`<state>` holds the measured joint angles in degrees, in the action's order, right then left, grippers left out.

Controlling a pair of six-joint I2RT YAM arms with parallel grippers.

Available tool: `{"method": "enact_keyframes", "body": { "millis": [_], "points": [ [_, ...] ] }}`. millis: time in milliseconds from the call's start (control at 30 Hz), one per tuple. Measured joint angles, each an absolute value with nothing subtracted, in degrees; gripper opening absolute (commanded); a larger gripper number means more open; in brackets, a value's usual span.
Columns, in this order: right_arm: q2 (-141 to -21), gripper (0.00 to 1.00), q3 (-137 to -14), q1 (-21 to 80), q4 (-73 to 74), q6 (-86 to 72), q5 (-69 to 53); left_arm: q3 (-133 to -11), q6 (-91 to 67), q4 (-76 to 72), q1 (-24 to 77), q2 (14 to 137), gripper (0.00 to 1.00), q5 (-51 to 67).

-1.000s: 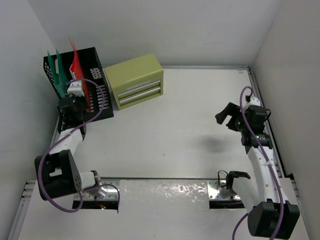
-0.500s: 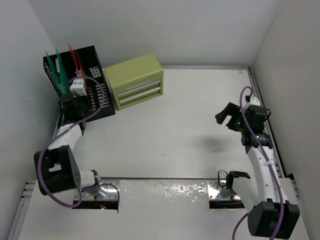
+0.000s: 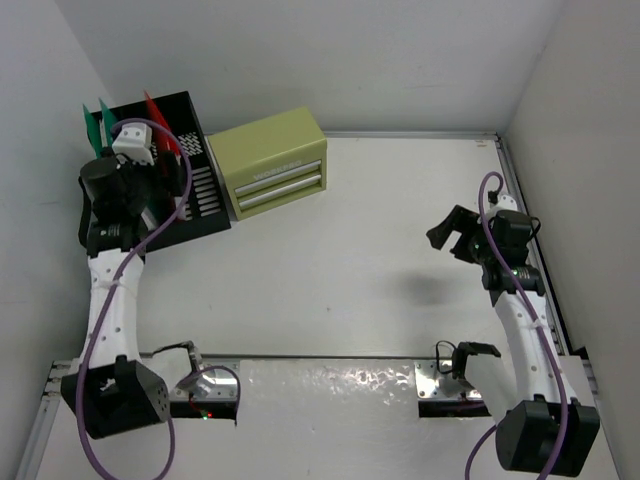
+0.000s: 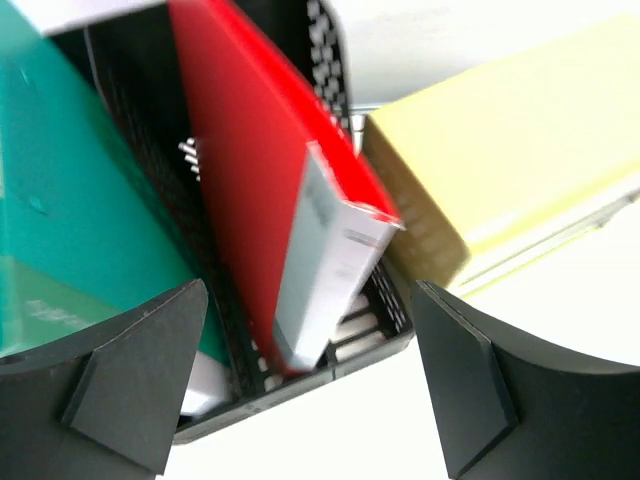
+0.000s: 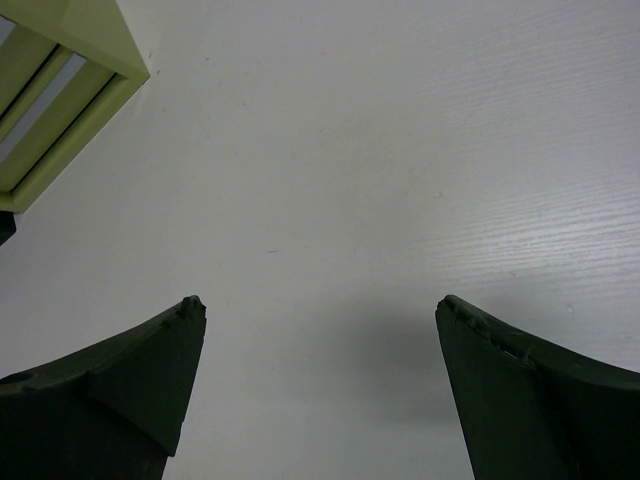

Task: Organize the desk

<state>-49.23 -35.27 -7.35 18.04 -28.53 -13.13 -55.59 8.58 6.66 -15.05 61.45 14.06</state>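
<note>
Seen from above, the left arm [image 3: 110, 190] covers the left half of the black rack [image 3: 200, 195], hiding much of what stands in the rack. The left wrist view is blurred: print on the red folder [image 4: 250, 170] in the rack is unreadable, and the green folder [image 4: 70, 190] is cut by the left edge. The drawer box [image 5: 50, 80] right of the rack shows only 1 corner in the right wrist view.

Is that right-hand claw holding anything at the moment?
No: the right gripper hangs open above the desk, with nothing between its jaws.
</note>
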Motion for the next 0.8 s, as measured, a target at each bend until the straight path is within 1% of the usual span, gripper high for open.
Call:
{"method": "enact_keyframes", "body": {
  "millis": [100, 200, 300, 433, 633, 733, 800],
  "points": [
    [-49.06, 0.95, -35.24, -7.35, 18.24, -28.62, -14.0, -59.42, 12.64, 14.98, -14.11, 58.57, 0.81, 16.86],
    [-47.9, 0.95, -35.22, -7.35, 19.14, -28.64, -14.46, -58.37, 19.14, 23.9, -11.64, 54.02, 0.81, 18.72],
    [-45.95, 0.95, -35.0, -7.35, 20.1, -28.75, -15.18, -52.8, 25.56, 31.38, -9.74, 48.62, 0.82, 18.5],
    [-43.05, 0.95, -33.39, -7.35, 20.64, -29.02, -15.49, -41.28, 32.05, 37.34, -9.54, 40.73, 0.82, 12.86],
    [-40.1, 0.95, -31.42, -7.35, 24.84, -28.27, -14.13, -27.05, 33.19, 37.3, -9.54, 33.76, 0.82, 3.68],
    [-36.36, 0.95, -27.14, -7.35, 24.53, -28.25, -13.54, -25.15, 32.93, 35.86, -9.56, 29.65, 0.85, 1.02],
    [-34.74, 0.96, -24.49, -7.35, 24.71, -28.05, -12.49, -24.82, 33.21, 34.15, -9.56, 26.76, 0.88, 1.63]
  ]
}}
